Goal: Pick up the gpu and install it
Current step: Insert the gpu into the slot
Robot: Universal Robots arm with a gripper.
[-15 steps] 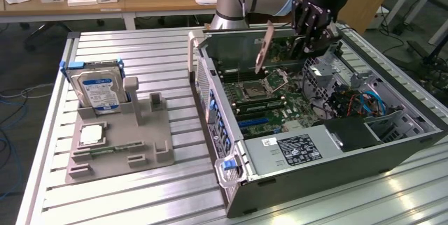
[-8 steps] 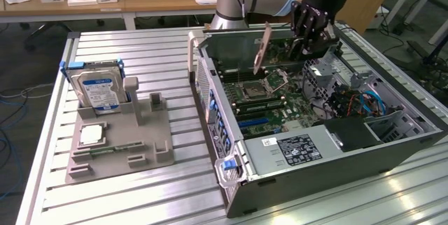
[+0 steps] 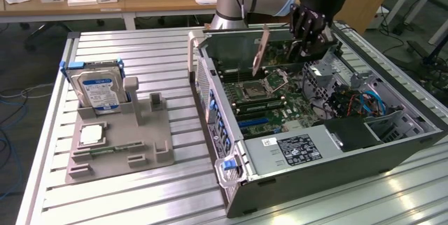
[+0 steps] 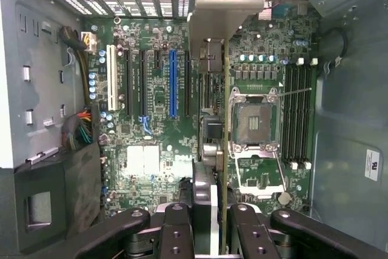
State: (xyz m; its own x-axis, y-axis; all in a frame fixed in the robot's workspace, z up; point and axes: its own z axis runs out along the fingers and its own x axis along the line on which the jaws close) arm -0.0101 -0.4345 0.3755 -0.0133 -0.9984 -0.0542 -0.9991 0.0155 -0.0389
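Note:
The gpu hangs on edge above the motherboard inside the open computer case, its silver bracket end toward the case's rear wall. My gripper is shut on the card's other end. In the wrist view the gpu runs edge-on between my fingers, and the gripper clamps it from both sides. Its bracket is still short of the rear slot openings. The card hovers between the blue expansion slot and the processor socket, above the board and not seated.
On the exterior view's left a grey fixture holds a hard drive upright and a square processor chip. Inside the case are the power supply, blue cables, memory slots and a drive cage.

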